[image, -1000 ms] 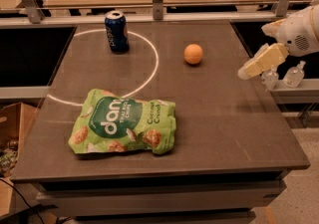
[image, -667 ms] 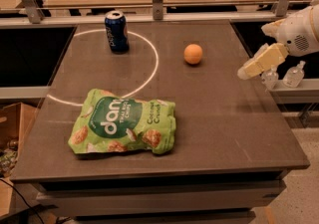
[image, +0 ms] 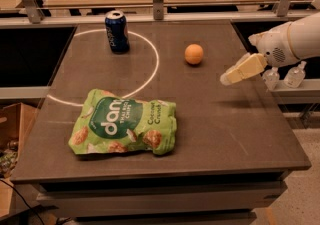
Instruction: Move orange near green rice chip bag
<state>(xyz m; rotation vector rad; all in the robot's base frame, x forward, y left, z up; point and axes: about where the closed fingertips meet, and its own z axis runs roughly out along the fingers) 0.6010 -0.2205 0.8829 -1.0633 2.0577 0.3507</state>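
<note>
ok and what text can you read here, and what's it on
"dan": big white letters on the green rice chip bag; ending unclear
"Coconut Crunch": same bag, right part
small line under the brand: too blurred to read
soda can: label unreadable
orange, and gripper hovering right of it: no text

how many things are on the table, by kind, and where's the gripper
fruit: 1, the orange
snack bags: 1, the green chip bag
drink cans: 1, the blue soda can
total: 3 on the table
gripper: above the table's right side, right of the orange, not touching it
</note>
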